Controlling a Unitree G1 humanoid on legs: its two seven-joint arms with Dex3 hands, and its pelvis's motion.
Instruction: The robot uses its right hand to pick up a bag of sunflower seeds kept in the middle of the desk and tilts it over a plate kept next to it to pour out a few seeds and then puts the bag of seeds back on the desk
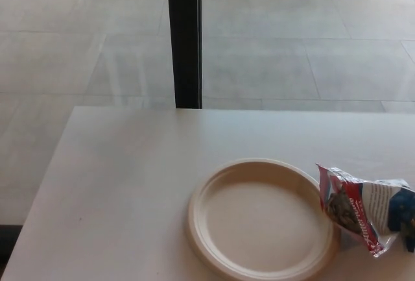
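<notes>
Item, plate point(259, 219): pale, round, shallow-rimmed, empty as far as can be seen, on the white desk point(123, 183); taken as landmark. Item, bag of sunflower seeds point(363, 213): crinkled red, white and blue packet at the plate's right rim, its open mouth overlapping that rim and turned toward the dish; whether it rests on the desk or is held up cannot be told. Item, dark post point(185, 37): upright beyond the plate, past the desk's far edge. Hands: neither clearly in view; a blue-dark patch at the bag's right end is unidentified; finger state cannot be told. Step, judged: before the grasp. Next calls for bringing the right hand to the bag and grasping it.
</notes>
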